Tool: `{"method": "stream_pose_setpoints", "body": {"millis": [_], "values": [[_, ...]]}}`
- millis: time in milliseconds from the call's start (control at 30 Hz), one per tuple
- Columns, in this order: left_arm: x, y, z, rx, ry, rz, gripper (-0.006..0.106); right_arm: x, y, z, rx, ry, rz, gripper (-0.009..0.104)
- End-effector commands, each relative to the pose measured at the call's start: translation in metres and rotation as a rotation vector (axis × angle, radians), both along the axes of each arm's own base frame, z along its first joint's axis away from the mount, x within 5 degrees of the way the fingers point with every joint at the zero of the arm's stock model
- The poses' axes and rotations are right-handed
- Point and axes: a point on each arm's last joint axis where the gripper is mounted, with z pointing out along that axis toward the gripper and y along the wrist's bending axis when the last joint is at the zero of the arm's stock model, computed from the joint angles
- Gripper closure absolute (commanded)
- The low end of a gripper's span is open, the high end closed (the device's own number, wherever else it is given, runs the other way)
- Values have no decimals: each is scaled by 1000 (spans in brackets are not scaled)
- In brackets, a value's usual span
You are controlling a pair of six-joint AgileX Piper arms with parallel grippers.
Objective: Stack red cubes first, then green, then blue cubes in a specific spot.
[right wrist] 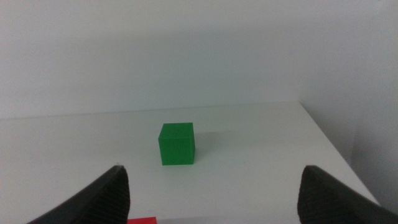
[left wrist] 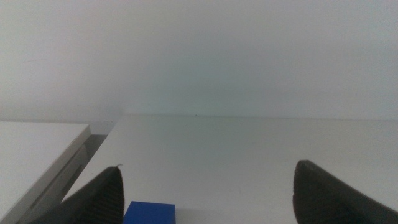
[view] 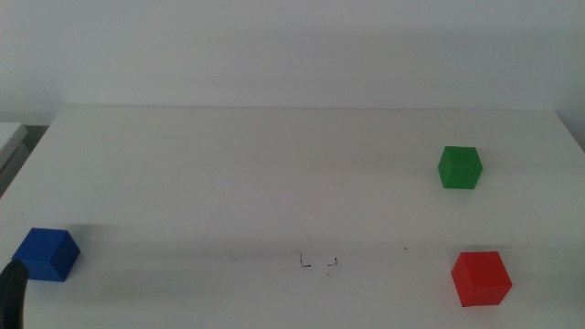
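Observation:
The red cube (view: 481, 278) sits at the table's front right, and only a sliver of its top (right wrist: 143, 220) shows in the right wrist view. Behind it stands the green cube (view: 459, 167), some way ahead of my open right gripper (right wrist: 214, 169) and clearly seen as the green cube (right wrist: 176, 144). The blue cube (view: 46, 253) rests at the front left. My left gripper (left wrist: 208, 171) is open just in front of it, with the blue cube (left wrist: 149, 211) low between the jaws, close to one of them. One of its fingers (view: 11, 291) shows at the bottom-left corner of the middle view.
Small black marks (view: 318, 263) lie on the white table (view: 274, 174) at front centre. A second white surface (left wrist: 37, 143) stands beside the table's left edge across a narrow gap. The table's right edge (right wrist: 336, 149) runs well to the right of the green cube.

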Motion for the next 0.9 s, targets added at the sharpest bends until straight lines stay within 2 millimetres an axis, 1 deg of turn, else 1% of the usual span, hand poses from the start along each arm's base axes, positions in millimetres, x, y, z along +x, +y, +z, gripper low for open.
{"method": "stream_pose_setpoints", "body": {"millis": [0,67,167,300,367,467,567,667,800,867], "values": [[0,0,2,-3,-18,-1,10,0,0,0,12,-8,-7,2],[0,0,2,-3,-18,-1,10,-1,0,-1,26,8,-6,2],[0,0,2,-3,-18,-1,10,-5,1,17,59,17,-3,2],[0,0,2,-3,-18,-1,10,-13,1,50,69,29,-1,2],[0,0,2,-3,-18,-1,10,-12,1,67,69,48,-1,2],[0,0,2,-3,-18,-1,10,-9,1,98,69,62,-1,2],[0,0,2,-3,-18,-1,10,-1,2,125,81,124,3,2],[0,0,2,-3,-18,-1,10,10,3,149,97,228,9,2],[0,0,2,-3,-18,-1,10,23,4,179,105,414,16,2],[0,0,2,-3,-18,-1,10,33,6,189,116,534,26,2]]}}
